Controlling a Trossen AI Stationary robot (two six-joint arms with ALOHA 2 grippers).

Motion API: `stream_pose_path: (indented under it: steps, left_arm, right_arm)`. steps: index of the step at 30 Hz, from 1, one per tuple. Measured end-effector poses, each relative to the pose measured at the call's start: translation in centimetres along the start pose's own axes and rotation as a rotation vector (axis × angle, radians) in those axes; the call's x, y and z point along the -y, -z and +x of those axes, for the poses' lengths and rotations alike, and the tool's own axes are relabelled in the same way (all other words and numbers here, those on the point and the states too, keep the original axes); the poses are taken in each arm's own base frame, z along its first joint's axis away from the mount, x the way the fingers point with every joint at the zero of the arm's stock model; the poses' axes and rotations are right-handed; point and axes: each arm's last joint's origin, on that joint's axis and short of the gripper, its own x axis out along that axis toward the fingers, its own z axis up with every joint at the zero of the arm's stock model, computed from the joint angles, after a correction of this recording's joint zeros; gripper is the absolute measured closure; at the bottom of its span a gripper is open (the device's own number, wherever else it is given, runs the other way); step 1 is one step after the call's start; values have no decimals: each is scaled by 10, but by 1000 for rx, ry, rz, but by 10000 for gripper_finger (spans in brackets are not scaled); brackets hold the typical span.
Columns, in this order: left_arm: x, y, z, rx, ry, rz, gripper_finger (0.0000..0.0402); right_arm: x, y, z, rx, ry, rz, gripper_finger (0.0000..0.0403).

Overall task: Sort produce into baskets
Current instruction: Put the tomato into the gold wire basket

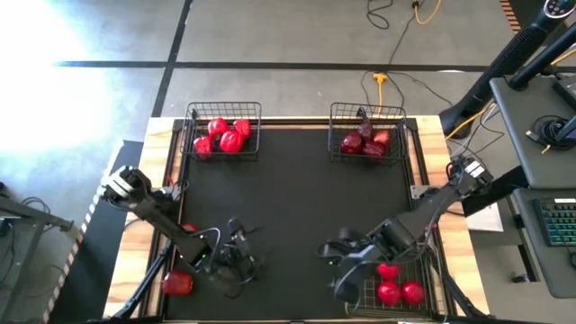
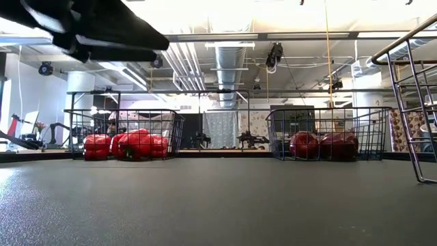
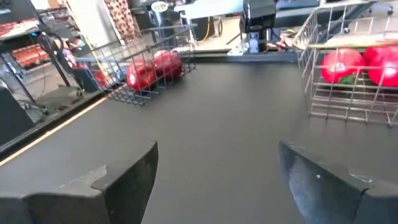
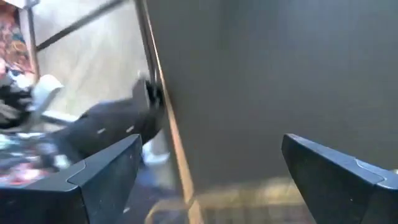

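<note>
Three baskets hold red produce already: peppers (image 1: 225, 135) in the far left basket (image 1: 223, 112), dark fruits (image 1: 364, 142) in the far right basket (image 1: 367, 115), tomatoes (image 1: 396, 290) in the near right basket (image 1: 430, 281). One red piece (image 1: 177, 283) sits on the black worktop (image 1: 297, 189) by the left arm, so the job looks nearly done. Both the left claw (image 3: 217, 180) and right claw (image 4: 208, 180) are spread wide and empty, and past the worktop is a big workshop room with pipes overhead.

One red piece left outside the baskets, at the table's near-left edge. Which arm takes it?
Left, likely. The loose glossy red piece lies beside the left arm, near its open, empty left hand. The right hand, also open and empty, sits across the table by the near-right silver wire-mesh basket.
</note>
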Motion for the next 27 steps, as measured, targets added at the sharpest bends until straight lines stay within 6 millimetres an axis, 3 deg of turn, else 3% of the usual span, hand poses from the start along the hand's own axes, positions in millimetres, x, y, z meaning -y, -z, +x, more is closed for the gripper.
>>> stream_pose_path:
  steps: [4,9,13,17,21,27]
  left_arm:
    - [4,5,1,-5,20,-54,88]
    - [1,2,-1,-13,25,-58,88]
    - [-15,-18,-6,-87,91,-14,88]
    - [-38,-51,-16,-184,151,-54,88]
    - [-64,-74,-27,-398,199,-102,88]
    - [-102,-103,-50,-875,86,-249,88]
  right_arm:
    - [2,-23,0,202,32,-261,24]
    - [13,-39,8,389,296,-498,24]
    - [33,-43,30,350,445,-610,24]
    - [59,-43,59,324,489,-578,24]
    - [76,-35,91,370,474,-562,24]
    - [77,-29,121,510,316,-613,24]
